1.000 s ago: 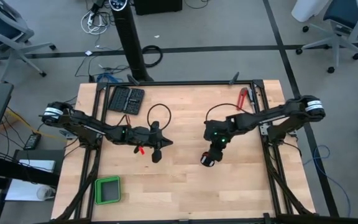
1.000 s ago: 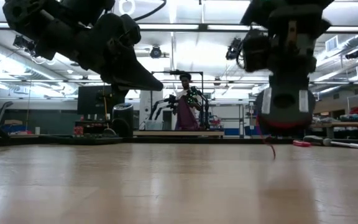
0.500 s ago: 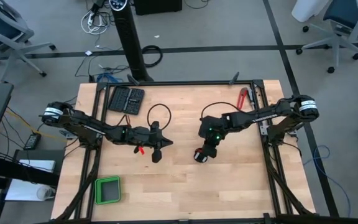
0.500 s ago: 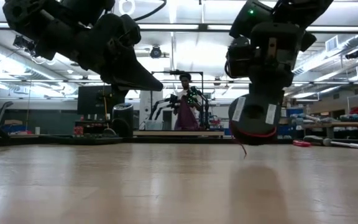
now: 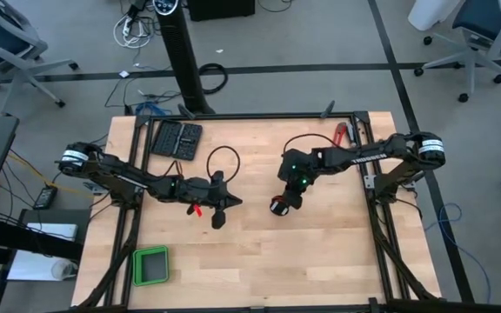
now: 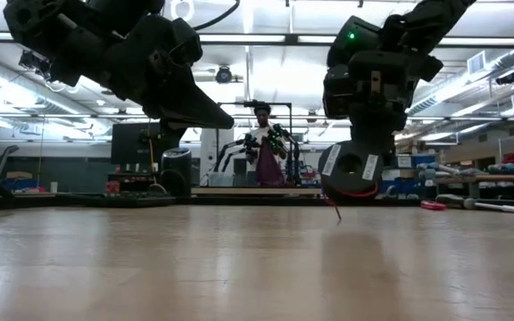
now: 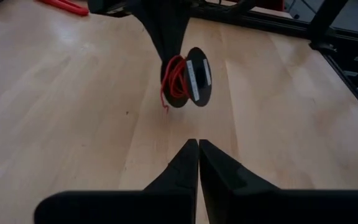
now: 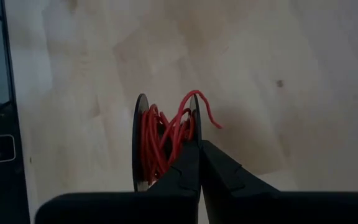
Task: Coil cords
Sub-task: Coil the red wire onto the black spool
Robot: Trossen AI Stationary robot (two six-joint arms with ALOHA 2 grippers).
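Thin red cord [image 8: 163, 138], loosely wound on a black spool [image 7: 188, 78], one end trailing; right gripper [image 8: 199, 149] clamped on the spool; left gripper [image 7: 198, 147] jaws together, empty.

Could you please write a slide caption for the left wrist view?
Right gripper holds a spool of red cord above the table.

The bench [image 5: 320, 261] has lots of bare wood at the front, so a gripper could pass there freely. In the middle, the left gripper [image 5: 220, 209] and the right gripper [image 5: 278, 206] hang near each other with only a small gap between them. The right one holds a black spool [image 7: 188, 78] of red cord [image 8: 163, 140] just above the wood. A green tray [image 5: 150, 265], a black case [image 5: 177, 139] and a red-handled tool [image 5: 340, 136] sit near the edges.
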